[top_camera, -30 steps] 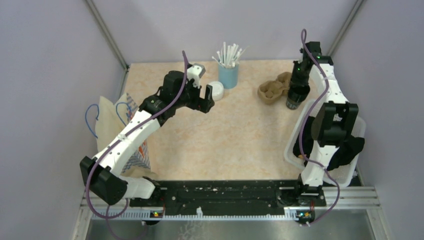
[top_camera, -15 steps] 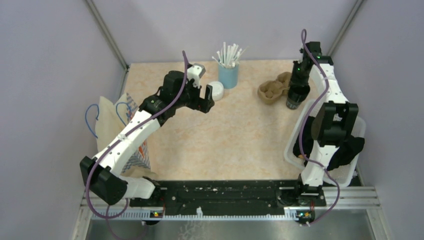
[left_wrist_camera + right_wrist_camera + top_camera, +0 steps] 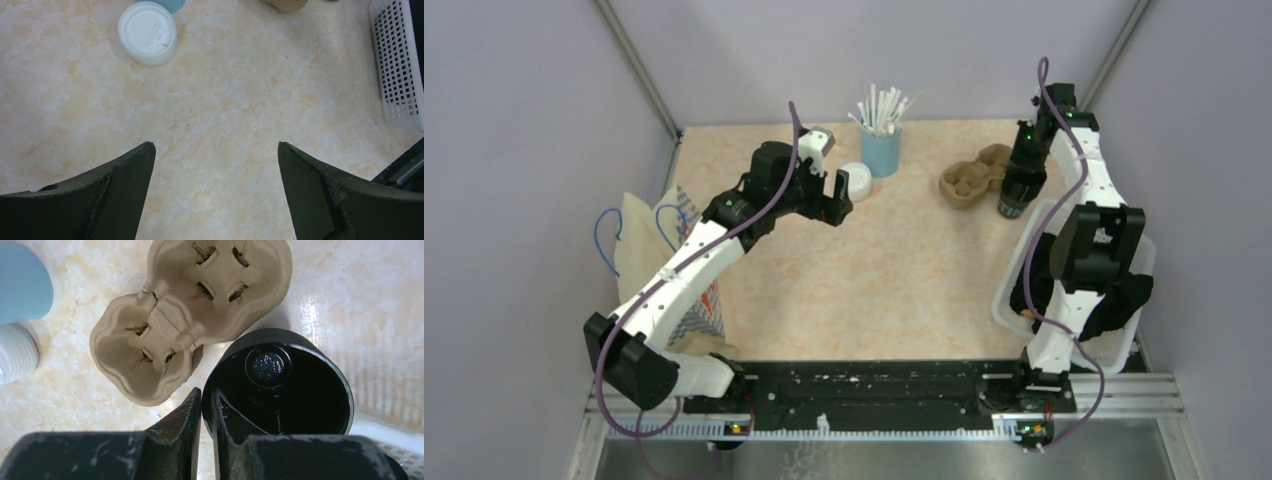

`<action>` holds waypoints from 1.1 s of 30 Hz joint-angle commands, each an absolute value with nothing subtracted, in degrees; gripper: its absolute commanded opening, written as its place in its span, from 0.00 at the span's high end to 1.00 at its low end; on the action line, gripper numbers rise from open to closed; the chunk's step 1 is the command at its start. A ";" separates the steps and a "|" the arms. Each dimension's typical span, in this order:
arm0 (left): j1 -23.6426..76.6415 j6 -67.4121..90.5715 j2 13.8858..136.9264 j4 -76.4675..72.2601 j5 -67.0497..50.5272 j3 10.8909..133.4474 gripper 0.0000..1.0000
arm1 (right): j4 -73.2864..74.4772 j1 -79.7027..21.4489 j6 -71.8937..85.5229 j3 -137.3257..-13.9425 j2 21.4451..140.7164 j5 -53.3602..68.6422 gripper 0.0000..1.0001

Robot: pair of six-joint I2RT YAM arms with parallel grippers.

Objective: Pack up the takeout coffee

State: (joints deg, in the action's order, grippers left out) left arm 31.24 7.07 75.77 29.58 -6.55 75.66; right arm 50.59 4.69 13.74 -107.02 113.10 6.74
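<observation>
If you start way off to the left of the blue straw cup [image 3: 881,152], there's a paper bag [image 3: 639,245] with blue handles lying at the edge of the worktop [image 3: 874,280]. Closer in, but also left of the straw cup, the left gripper [image 3: 215,145] hangs over bare worktop with its jaws spread wide and nothing between them. The white lid [image 3: 147,32] sits flat just beside the straw cup on its left, apart from that gripper. Right of the straw cup you get a brown cardboard cup carrier [image 3: 190,315], pockets facing up. Just past the carrier is the takeout coffee cup [image 3: 277,385], dark, upright, top open. The right gripper [image 3: 206,395] is clamped down on its rim, one finger inside the cup and one outside, pinching the wall. Honestly can't tell if the cup's base is resting on the worktop or not. Farthest right of the straw cup is a white mesh basket [image 3: 397,65], its corner right next to the coffee cup.
</observation>
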 commanded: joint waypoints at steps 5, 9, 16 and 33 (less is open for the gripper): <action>31.64 6.36 75.59 27.14 -6.63 77.17 0.02 | 49.55 5.05 14.32 -107.47 109.58 8.17 0.88; 31.64 6.50 75.51 27.02 -6.82 77.10 0.01 | 49.92 5.02 14.16 -107.06 108.87 7.92 0.88; 31.71 6.60 75.27 26.81 -7.14 76.77 0.01 | 49.99 5.01 14.17 -106.69 108.36 8.26 0.92; 31.84 6.75 74.81 26.63 -7.51 76.56 0.01 | 51.88 3.60 12.84 -106.86 106.92 3.98 0.95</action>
State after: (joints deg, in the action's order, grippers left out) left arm 31.44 7.09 75.77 29.56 -6.66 75.66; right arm 51.16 4.45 13.52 -106.87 111.24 5.91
